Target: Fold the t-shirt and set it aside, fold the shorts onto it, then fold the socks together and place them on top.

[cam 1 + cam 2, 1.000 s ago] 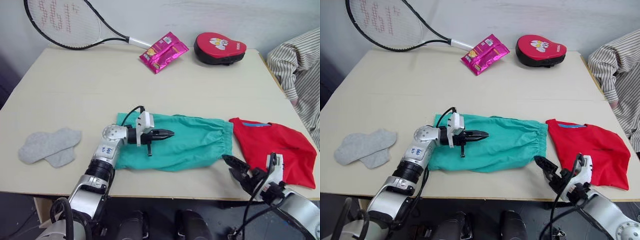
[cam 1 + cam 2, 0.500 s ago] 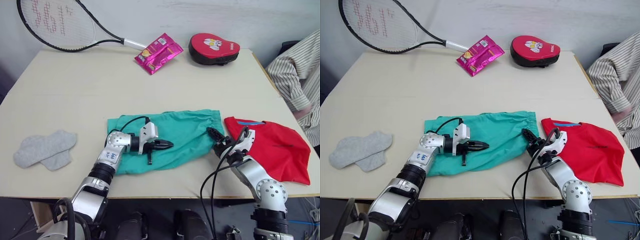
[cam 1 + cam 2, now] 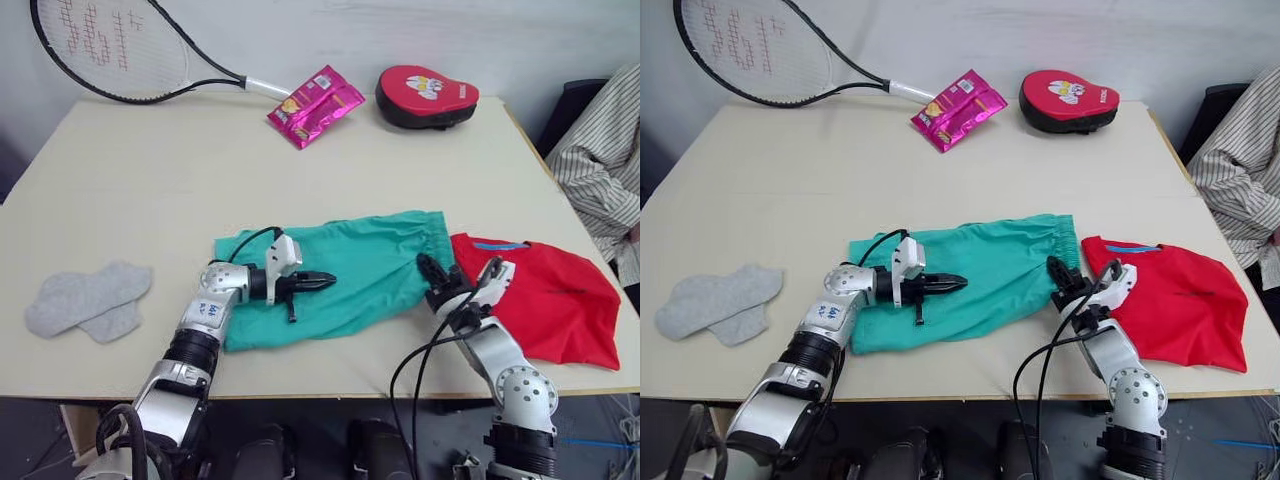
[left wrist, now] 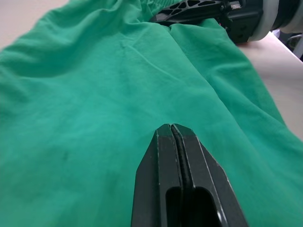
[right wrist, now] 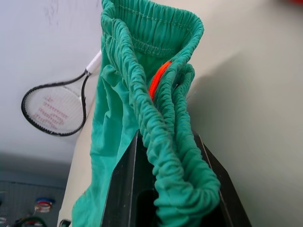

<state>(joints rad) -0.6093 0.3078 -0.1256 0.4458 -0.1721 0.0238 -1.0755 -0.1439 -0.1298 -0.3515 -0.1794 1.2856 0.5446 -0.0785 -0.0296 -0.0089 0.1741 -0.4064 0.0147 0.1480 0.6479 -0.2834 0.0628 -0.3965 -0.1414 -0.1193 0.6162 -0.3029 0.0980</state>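
Note:
The teal-green shorts point(image 3: 370, 265) lie spread out at the table's front middle. My left gripper point(image 3: 325, 281) is shut and rests on their left half, nothing between its fingers point(image 4: 173, 142). My right gripper point(image 3: 432, 272) is at the shorts' right end, and the gathered waistband point(image 5: 161, 118) sits pinched between its black fingers point(image 5: 120, 189). Just to the right of it the red t-shirt point(image 3: 555, 300) lies folded, its blue collar band showing. The light-grey socks point(image 3: 85, 300) lie overlapped at the front left, away from both grippers.
A tennis racket point(image 3: 110, 50), a pink packet point(image 3: 313, 103) and a red padded mitt point(image 3: 427, 95) lie along the table's far edge. A person's striped sleeve point(image 3: 600, 150) is at the right edge. Bare tabletop point(image 3: 150, 190) spreads between the shorts and the far items.
My right gripper came up from the front edge to the shorts' waistband and closed on it. The shorts stayed about as long as before. The left gripper stayed shut on the cloth.

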